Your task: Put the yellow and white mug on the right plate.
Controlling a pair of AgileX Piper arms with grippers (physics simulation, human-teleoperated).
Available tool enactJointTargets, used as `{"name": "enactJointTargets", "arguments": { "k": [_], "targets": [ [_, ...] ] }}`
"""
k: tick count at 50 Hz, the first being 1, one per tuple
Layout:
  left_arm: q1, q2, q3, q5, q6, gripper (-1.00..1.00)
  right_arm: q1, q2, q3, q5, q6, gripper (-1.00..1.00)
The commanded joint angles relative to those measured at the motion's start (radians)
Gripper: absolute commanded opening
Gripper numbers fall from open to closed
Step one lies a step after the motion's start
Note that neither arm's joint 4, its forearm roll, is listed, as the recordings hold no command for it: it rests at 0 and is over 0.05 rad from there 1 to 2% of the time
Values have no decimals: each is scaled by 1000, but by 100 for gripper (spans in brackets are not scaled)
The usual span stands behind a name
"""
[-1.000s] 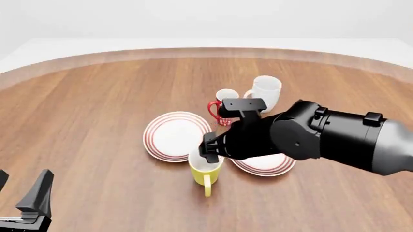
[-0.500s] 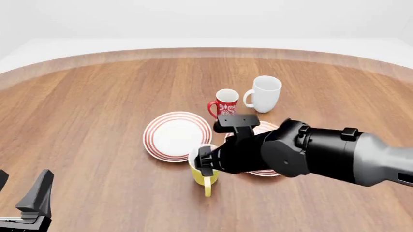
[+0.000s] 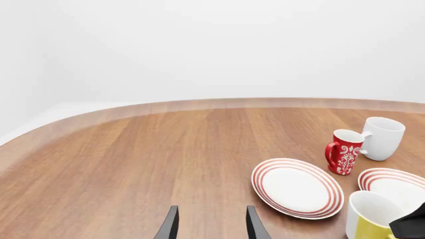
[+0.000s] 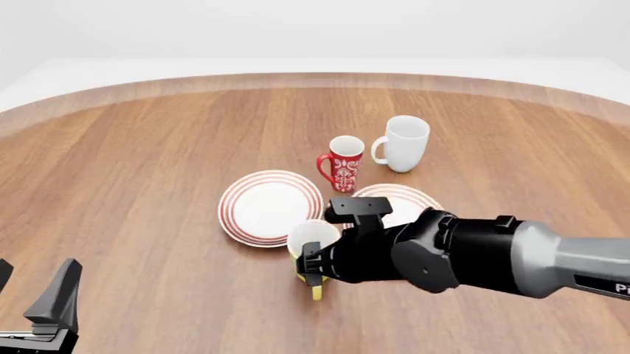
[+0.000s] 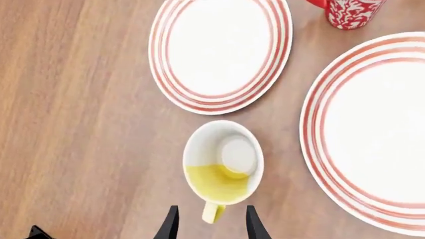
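The yellow and white mug (image 4: 311, 237) stands upright on the table in front of the gap between the two plates, its handle (image 4: 316, 292) pointing toward me. It also shows in the right wrist view (image 5: 222, 164) and the left wrist view (image 3: 367, 217). My right gripper (image 4: 313, 271) is open, low over the mug's near side, and its fingers straddle the handle (image 5: 212, 213) without touching. The right plate (image 4: 403, 199) is partly hidden by my right arm; the right wrist view shows it bare (image 5: 371, 129). My left gripper (image 4: 29, 295) is open and empty at the near left.
The left plate (image 4: 268, 206) lies just beyond the yellow mug. A red white-patterned mug (image 4: 344, 164) and a larger white mug (image 4: 405, 143) stand behind the plates. The round table's far edge (image 4: 315, 77) curves across the back.
My right arm has dropped lower and drawn nearer, bringing the gripper down around the mug's handle and uncovering the red mug and more of the right plate. The left arm has not moved.
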Motion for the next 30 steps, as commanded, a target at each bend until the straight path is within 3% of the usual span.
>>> {"name": "enactJointTargets", "arguments": {
  "k": [1, 30],
  "targets": [
    [0, 0, 0, 0, 0, 100, -5, 18, 47, -60, 16, 100],
    [0, 0, 0, 0, 0, 100, 26, 95, 88, -166, 62, 100]
  ]
}}
